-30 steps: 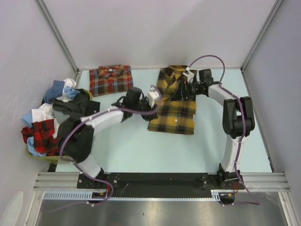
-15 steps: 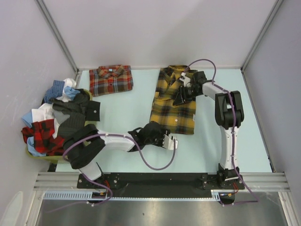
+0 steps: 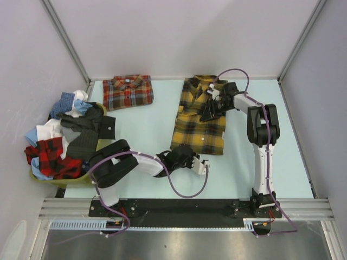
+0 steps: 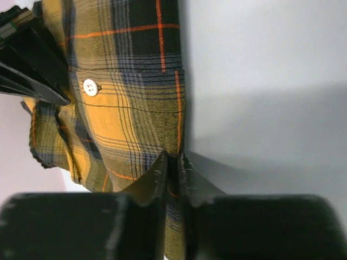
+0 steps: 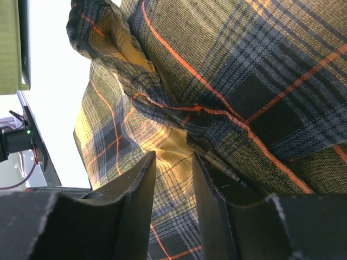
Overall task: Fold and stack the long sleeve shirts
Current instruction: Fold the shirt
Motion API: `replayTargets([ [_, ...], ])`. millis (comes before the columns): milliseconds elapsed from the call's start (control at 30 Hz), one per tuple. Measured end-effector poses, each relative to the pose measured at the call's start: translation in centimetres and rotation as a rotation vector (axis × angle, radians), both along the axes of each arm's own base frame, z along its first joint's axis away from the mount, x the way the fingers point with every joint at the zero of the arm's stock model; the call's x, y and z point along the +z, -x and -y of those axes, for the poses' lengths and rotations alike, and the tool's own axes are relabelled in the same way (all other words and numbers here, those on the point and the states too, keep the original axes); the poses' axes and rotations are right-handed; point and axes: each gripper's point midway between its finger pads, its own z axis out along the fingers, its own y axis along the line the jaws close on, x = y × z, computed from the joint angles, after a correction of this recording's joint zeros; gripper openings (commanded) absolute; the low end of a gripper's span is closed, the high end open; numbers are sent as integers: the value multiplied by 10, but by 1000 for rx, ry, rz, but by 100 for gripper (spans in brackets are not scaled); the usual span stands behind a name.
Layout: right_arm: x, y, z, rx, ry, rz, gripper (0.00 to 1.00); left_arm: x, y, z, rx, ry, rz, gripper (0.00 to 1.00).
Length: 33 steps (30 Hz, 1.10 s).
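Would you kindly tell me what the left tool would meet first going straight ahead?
The yellow-and-black shirt: its edge already sits between the fingers of the left tool, more fabric lying ahead.

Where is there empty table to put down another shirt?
Free: the table between the red plaid shirt and the yellow plaid shirt, and the strip between the right arm and the wall. Crowded: the clothes pile, and around the left arm.

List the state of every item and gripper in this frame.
yellow shirt: partly folded, lengthwise on the table, rumpled at its far end, gripped at its near edge.
red shirt: folded, far left, untouched.
clothes pile: unfolded, heaped in the bin.
left gripper: shut on the yellow shirt's near edge.
right gripper: part open at a fold in its middle.
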Motion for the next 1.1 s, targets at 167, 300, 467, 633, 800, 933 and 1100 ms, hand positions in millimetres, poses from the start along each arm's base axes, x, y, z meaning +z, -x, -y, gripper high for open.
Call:
replayTargets([
  [167, 1, 6, -2, 33, 1, 10, 40, 8, 9, -1, -9, -20, -32, 0],
  [300, 5, 35, -8, 81, 14, -15, 42, 30, 33, -4, -31, -10, -96, 0],
  [467, 28, 58, -14, 141, 19, -4, 43, 45, 70, -3, -54, -22, -242, 0],
  [633, 64, 69, -15, 192, 5, 55, 42, 75, 105, -7, -67, -21, -442, 0],
  [800, 77, 67, -11, 222, 15, 95, 42, 116, 136, -13, -125, -24, -583, 0],
  [933, 84, 56, -6, 214, 20, 113, 42, 140, 148, -13, -163, -53, -663, 0],
  [1100, 97, 23, 11, 159, 17, 165, 42, 149, 124, -3, -150, -108, -724, 0],
])
